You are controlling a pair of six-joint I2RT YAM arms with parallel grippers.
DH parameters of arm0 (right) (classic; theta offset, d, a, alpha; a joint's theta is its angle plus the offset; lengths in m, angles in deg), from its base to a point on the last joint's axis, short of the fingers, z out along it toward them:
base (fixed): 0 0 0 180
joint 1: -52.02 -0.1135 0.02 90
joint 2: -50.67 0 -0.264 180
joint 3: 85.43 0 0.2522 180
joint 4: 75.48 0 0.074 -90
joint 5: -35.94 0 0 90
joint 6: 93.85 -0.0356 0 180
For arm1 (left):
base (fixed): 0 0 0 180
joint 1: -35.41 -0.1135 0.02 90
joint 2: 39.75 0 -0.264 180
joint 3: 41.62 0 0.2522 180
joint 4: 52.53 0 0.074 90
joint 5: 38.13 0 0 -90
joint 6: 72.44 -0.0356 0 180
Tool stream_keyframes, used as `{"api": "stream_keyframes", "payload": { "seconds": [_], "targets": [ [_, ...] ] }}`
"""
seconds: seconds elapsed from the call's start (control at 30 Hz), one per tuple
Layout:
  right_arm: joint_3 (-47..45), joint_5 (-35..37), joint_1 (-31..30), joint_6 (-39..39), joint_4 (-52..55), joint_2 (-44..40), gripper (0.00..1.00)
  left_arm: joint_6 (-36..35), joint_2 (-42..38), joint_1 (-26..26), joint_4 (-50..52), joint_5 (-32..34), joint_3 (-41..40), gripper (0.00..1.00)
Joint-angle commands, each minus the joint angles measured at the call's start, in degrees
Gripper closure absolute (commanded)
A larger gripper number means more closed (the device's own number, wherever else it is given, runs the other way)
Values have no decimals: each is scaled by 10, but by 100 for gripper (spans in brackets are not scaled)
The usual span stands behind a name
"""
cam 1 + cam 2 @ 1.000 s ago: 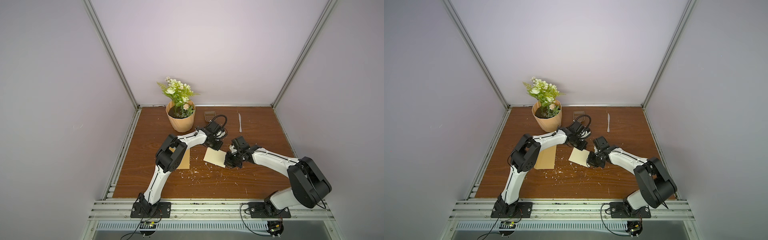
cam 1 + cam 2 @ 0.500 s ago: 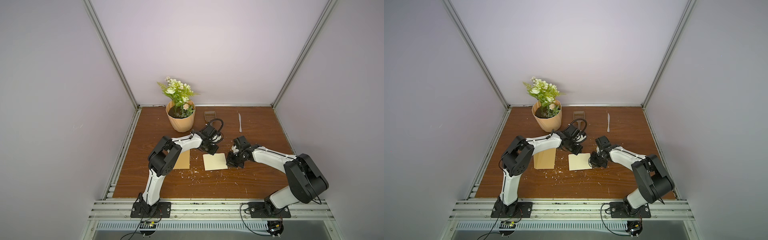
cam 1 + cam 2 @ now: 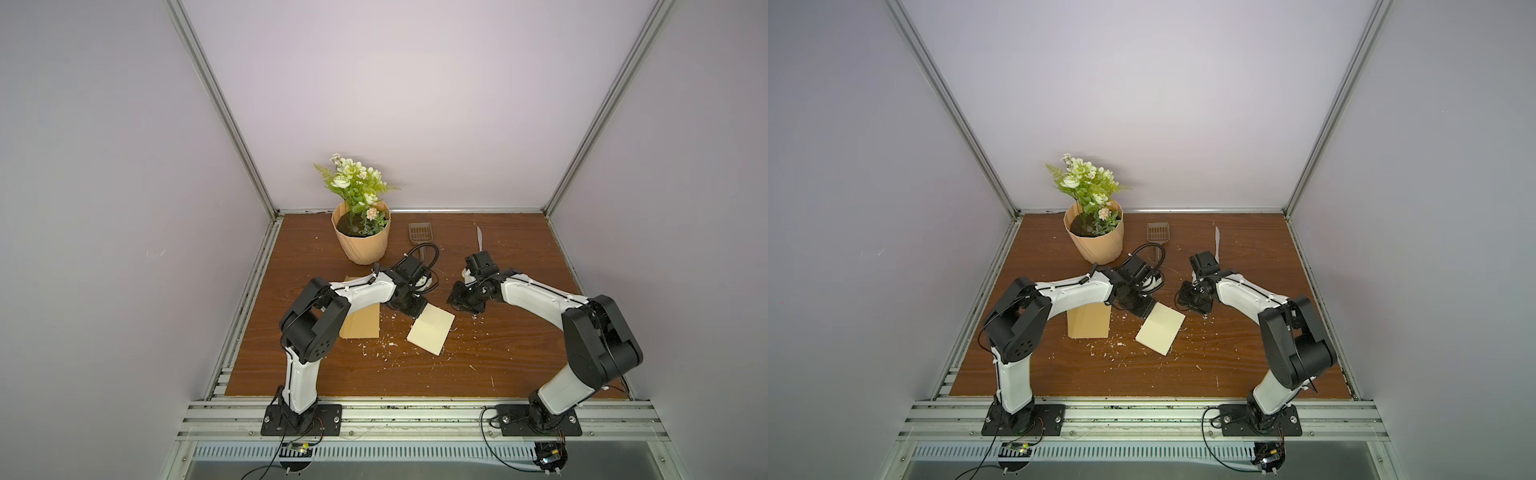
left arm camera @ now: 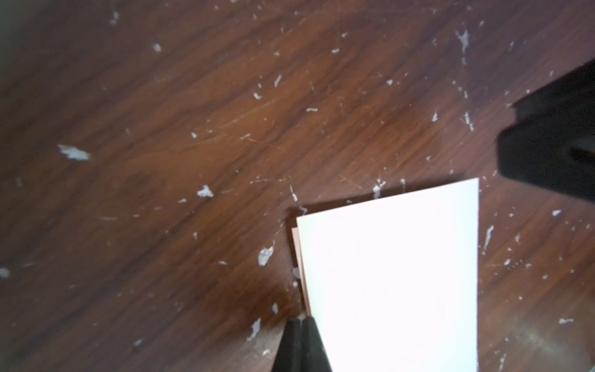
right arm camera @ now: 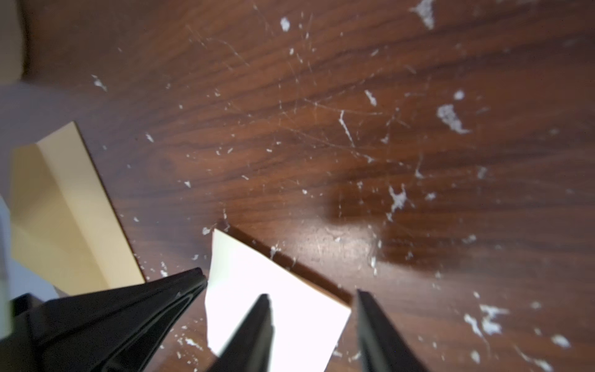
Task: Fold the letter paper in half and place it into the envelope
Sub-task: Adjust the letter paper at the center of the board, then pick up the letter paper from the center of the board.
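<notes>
The envelope [image 3: 360, 328] lies flat at my left, partly under my left forearm. It is stiff mustard paper, and its long axis runs away from my base. In the right wrist view, diagonal creases cross its face [image 5: 64, 209], but I cannot tell whether the flap stands open or which end holds the mouth.

Just right of it, my left gripper [image 3: 417, 311] has its 2 fingers pressed together on 1 corner of the letter paper [image 3: 432, 334]. The sheet is thin, pale cream and smooth, and already doubled. The left wrist view shows 2 layers, with the lower edge peeking out beside the upper one. The paper slants from the pinch toward my base, with its long axis skewed against the envelope's. Its free end seems to hang just above the wooden table [image 3: 415, 374], which is glossy and flecked with white scraps.

Further right, my right gripper [image 3: 463, 302] hovers near the sheet's far right corner with its fingers spread, holding nothing.

I judge the fold done and insertion next. The envelope sits left of the held paper, so my left arm is nearer. The sheet must swing round to line up with the envelope first.
</notes>
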Motion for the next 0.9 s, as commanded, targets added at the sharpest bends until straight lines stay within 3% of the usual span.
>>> {"api": "stream_keyframes", "payload": {
  "seconds": [0.0, 0.1, 0.17, 0.33, 0.87],
  "targets": [
    [-23, 16, 1, -18, 43, -89, 25, 13, -42, -6, 27, 12, 17, 100],
    [-96, -35, 2, -58, 7, -155, 22, 15, -58, -16, 37, -2, 18, 100],
    [-164, -106, 2, -83, -54, -185, 21, 11, -64, -17, 47, -8, 15, 100],
    [-288, -192, 1, -127, -205, -224, 20, 5, -72, -15, 48, -49, -9, 100],
    [-268, -208, 1, -72, -209, -131, 35, -1, -41, -10, 14, -80, -82, 100]
  ]
}}
